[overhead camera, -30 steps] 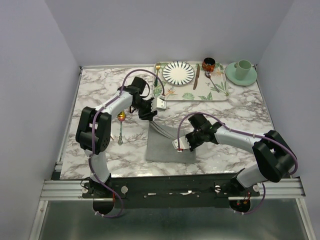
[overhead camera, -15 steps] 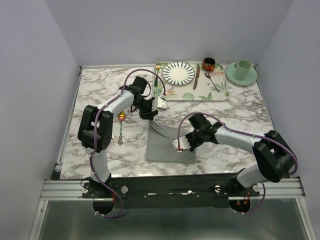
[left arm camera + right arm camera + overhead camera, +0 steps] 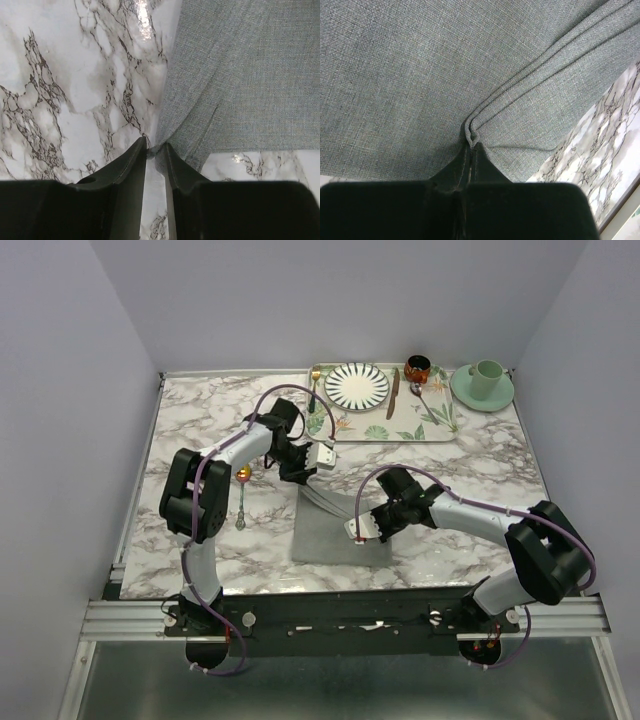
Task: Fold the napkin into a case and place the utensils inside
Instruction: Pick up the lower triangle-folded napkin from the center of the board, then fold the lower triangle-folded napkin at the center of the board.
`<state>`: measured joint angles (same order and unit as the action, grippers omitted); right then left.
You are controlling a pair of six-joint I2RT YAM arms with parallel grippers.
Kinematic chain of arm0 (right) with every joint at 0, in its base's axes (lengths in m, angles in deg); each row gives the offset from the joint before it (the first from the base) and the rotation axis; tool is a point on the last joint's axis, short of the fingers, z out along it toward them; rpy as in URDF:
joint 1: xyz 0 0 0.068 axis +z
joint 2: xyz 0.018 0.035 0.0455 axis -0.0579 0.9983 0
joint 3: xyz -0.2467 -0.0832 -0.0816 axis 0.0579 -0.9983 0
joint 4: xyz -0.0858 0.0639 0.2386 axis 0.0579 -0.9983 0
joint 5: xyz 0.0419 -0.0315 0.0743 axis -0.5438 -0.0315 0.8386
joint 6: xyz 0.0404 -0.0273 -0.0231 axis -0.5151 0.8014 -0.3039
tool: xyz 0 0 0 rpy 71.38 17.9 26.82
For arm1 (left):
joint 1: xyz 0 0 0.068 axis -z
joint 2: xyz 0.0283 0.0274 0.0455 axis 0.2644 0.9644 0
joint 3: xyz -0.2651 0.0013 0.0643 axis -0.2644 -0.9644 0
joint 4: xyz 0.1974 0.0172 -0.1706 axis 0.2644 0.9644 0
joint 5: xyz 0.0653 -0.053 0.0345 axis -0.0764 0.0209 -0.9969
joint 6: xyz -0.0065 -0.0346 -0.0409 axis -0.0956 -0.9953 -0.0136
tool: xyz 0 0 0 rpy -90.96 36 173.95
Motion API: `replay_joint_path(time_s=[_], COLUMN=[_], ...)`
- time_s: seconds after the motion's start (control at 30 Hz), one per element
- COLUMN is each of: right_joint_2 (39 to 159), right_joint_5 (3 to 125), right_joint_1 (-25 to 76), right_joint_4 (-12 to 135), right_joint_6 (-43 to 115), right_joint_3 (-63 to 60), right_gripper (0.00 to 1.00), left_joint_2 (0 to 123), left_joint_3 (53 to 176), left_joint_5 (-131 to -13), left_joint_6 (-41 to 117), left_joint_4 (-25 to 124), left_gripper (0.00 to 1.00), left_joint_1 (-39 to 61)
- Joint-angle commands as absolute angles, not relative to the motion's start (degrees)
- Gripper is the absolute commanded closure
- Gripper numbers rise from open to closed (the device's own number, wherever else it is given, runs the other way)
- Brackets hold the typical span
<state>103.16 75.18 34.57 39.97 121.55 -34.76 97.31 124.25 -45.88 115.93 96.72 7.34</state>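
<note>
The grey napkin (image 3: 328,530) lies on the marble table between the arms, with its far edge drawn up into folds. My left gripper (image 3: 301,472) is closing on the napkin's far left corner (image 3: 240,75), the fingertips just above the table. My right gripper (image 3: 361,530) is shut on a gathered fold of the napkin (image 3: 420,75) near its right side. The spoon (image 3: 242,496), with a gold bowl and a pale-green handle, lies on the table left of the napkin. A thin utensil (image 3: 425,403) on the tray may be the fork; I cannot tell.
The leaf-patterned tray (image 3: 385,430) stands at the back with a striped plate (image 3: 357,385), a gold fork (image 3: 314,386), a brown-handled knife (image 3: 394,393) and a dark mug (image 3: 417,367). A green cup on a saucer (image 3: 483,383) sits at the back right.
My left wrist has hardly moved as its gripper closes on the napkin corner, and its arm has swung in. The right arm has not moved.
</note>
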Motion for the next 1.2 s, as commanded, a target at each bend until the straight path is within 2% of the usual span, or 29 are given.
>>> replay_joint_path(time_s=[0.0, 0.17, 0.4, 0.9, 1.17], right_joint_2=[102.3, 99.9, 98.3, 94.6, 92.1], right_joint_5=[72.6, 73.9, 74.5, 79.0, 80.8], right_joint_1=[34.5, 34.3, 33.2, 26.2, 25.8], right_joint_4=[36.8, 35.0, 34.1, 32.2, 32.1], right_joint_6=[119.7, 117.9, 117.0, 121.8, 123.4], right_joint_3=[-36.6, -35.9, -36.2, -38.6, -40.5], right_gripper=[0.99, 0.99, 0.99, 0.99, 0.99], left_joint_2=[96.4, 93.9, 88.8, 81.3, 79.5], left_joint_3=[123.4, 120.7, 116.3, 106.2, 102.6], left_joint_5=[-45.5, -45.3, -44.1, -44.2, -46.3], left_joint_6=[117.3, 116.6, 112.4, 98.8, 93.0], left_joint_4=[99.0, 99.2, 98.0, 92.5, 89.7], left_gripper=[0.74, 0.81, 0.97, 1.00, 1.00], left_joint_1=[8.0, 8.4, 9.6, 14.5, 17.4])
